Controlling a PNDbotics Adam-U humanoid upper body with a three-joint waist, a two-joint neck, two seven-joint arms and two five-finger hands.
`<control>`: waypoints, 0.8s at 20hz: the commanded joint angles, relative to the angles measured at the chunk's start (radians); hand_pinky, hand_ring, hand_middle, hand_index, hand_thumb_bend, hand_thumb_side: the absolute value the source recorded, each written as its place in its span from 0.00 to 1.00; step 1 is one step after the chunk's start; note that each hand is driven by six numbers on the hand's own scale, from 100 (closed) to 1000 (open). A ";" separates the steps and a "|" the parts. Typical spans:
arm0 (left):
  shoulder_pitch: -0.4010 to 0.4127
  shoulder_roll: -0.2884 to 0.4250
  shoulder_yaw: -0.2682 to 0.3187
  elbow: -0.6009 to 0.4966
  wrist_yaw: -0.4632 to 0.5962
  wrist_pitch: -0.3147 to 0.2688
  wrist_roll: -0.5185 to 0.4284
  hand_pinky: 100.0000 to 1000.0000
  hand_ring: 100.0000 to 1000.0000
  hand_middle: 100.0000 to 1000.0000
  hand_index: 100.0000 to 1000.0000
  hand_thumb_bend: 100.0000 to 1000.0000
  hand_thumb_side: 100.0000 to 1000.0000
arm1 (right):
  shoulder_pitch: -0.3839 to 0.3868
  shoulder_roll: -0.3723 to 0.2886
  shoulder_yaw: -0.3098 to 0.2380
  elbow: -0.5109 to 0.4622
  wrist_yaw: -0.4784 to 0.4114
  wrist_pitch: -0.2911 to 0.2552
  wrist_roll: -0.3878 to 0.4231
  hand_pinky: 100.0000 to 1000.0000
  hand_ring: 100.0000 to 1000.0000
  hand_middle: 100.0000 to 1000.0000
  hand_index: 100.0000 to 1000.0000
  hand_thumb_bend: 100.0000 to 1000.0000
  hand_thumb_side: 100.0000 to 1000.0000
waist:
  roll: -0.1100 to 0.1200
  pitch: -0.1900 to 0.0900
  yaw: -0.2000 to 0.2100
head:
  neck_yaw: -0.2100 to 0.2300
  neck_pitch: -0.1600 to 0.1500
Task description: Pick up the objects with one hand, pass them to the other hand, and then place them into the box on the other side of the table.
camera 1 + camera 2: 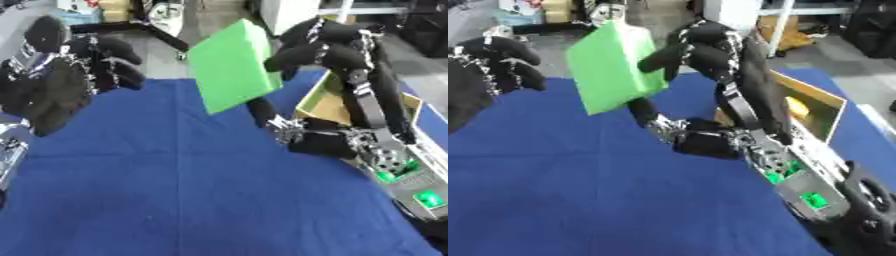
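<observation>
Your box (822, 111) sits at the right edge of the table, an open cardboard carton with tan walls — in the right eye view a yellow thing (797, 107) lies inside it, and the rest of its inside is hidden behind your right arm. The table wears a blue cloth (175, 190), bare across its near and middle stretch. Beyond the far edge you have grey floor and some clutter of shelving and equipment, too blurred to name.

The green block (229, 66) is in the air above the far middle of the table, well clear of the cloth. It is a cube, tilted, one face turned toward you. Your right hand (325, 47) is clamped on its right edge, fingers curled over the top corner and thumb under. Your left hand (66, 80) hangs at the far left, fingers curled around nothing, apart from the block.
</observation>
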State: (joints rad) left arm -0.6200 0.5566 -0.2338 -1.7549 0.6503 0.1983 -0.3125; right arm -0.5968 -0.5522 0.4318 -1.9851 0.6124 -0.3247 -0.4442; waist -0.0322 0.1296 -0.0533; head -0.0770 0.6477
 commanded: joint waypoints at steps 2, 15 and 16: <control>0.006 0.032 0.044 -0.020 0.007 -0.016 0.028 0.73 0.64 0.63 0.71 0.63 0.69 | -0.004 -0.021 -0.055 -0.015 0.023 0.066 -0.018 0.57 0.47 0.30 0.39 0.21 0.04 | 0.005 -0.026 -0.001 | -0.008 -0.015; 0.128 0.046 0.156 -0.079 -0.059 -0.078 0.100 0.73 0.61 0.59 0.70 0.60 0.68 | 0.105 -0.111 -0.221 0.191 -0.100 0.384 -0.106 0.51 0.45 0.29 0.35 0.24 0.04 | 0.005 -0.023 0.010 | -0.098 -0.028; 0.141 0.042 0.164 -0.082 -0.064 -0.081 0.103 0.73 0.61 0.59 0.70 0.60 0.68 | 0.094 -0.109 -0.220 0.256 -0.131 0.382 -0.074 0.50 0.45 0.30 0.35 0.25 0.04 | 0.006 -0.023 0.013 | -0.106 -0.028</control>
State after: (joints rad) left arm -0.4707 0.5748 -0.0933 -1.8147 0.5985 0.1231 -0.2161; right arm -0.4859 -0.6292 0.2278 -1.7769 0.5112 0.0468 -0.5330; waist -0.0322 0.1296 -0.0408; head -0.1704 0.6305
